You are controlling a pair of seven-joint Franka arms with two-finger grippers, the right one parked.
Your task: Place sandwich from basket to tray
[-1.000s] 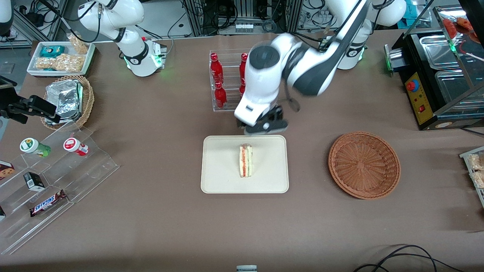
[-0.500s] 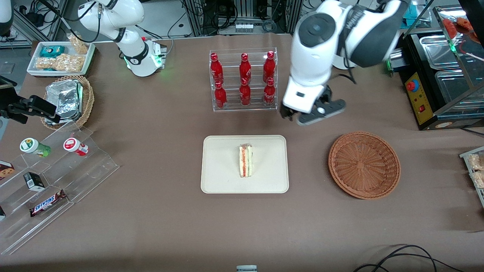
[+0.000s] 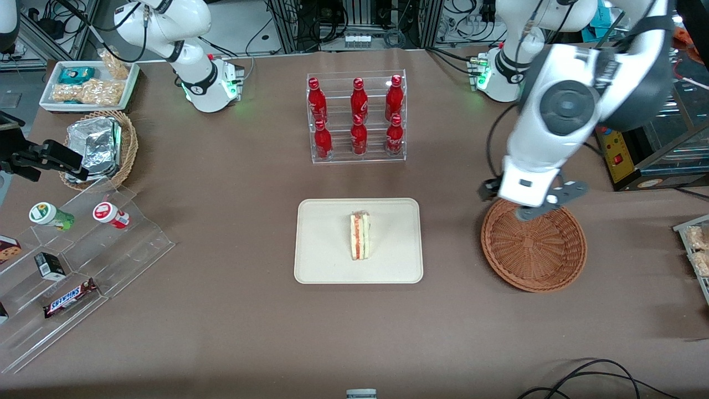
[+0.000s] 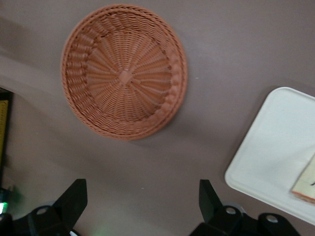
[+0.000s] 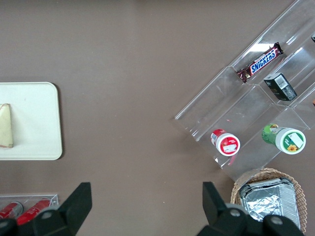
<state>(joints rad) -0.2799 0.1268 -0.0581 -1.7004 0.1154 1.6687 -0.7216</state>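
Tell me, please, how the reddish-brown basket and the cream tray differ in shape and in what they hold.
The basket is round and woven; the tray is flat, smooth and rectangular with rounded corners. The basket holds nothing; the tray bears the sandwich. The open gripper hovers above the basket's rim, away from the tray. Both rest on the brown table.

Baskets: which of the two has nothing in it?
The reddish-brown basket, under the open gripper. The tan basket holds foil.
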